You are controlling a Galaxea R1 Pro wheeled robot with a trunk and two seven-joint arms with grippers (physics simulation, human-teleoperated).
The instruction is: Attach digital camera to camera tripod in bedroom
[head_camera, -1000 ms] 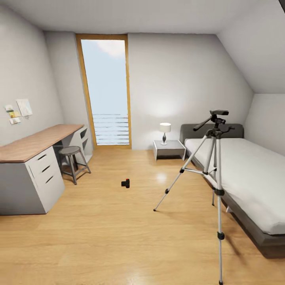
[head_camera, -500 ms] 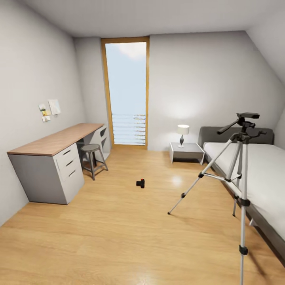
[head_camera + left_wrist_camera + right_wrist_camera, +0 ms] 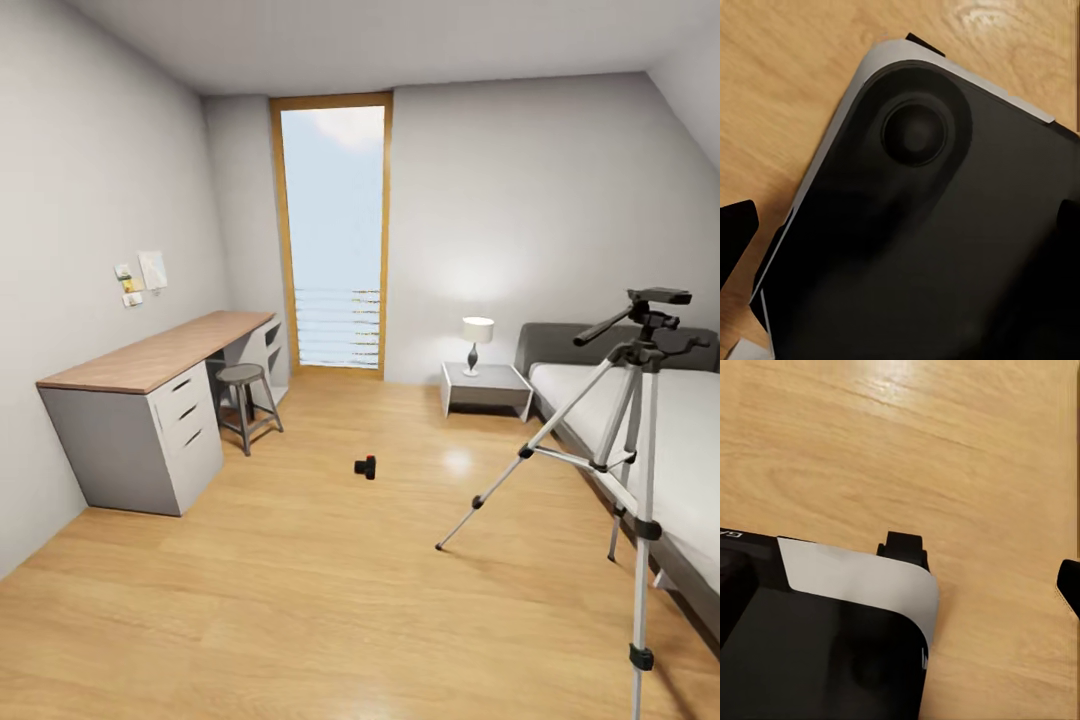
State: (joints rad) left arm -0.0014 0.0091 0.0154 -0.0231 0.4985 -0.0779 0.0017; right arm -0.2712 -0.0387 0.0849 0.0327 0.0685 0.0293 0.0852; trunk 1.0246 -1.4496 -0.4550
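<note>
The head view has swung and moved slightly forward over the last second: the whole picture shifts, with the desk (image 3: 150,365), the stool (image 3: 243,378) and the tall window (image 3: 335,230) sliding toward the middle and the bed (image 3: 690,420) running off the side. That is the camera and base moving, not the furniture. Nothing in the bedroom itself appears to have been disturbed.

The digital camera (image 3: 366,467) lies on the wood plank floor (image 3: 300,600), out in the open middle of the room, well apart from the desk and the stool and between them and the nearest foot of the camera tripod (image 3: 640,420). The tripod stands upright beside the bed, legs spread, its black head and pan handle bare. A nightstand (image 3: 486,385) with a small lamp (image 3: 478,340) sits by the far wall near the bed's head.

Both wrist views look down on the floor past the robot's dark base plate (image 3: 945,247), with its pale-edged corner (image 3: 862,585) in the right one. Dark shapes at the margins may be fingertips, but whether either pincer is wide or narrow cannot be told, and neither seems to hold anything.

As a judgement, the task has not properly begun: the robot is squaring up to the room, and the likely next need is to drive up to the camera on the floor and reach low for it.
</note>
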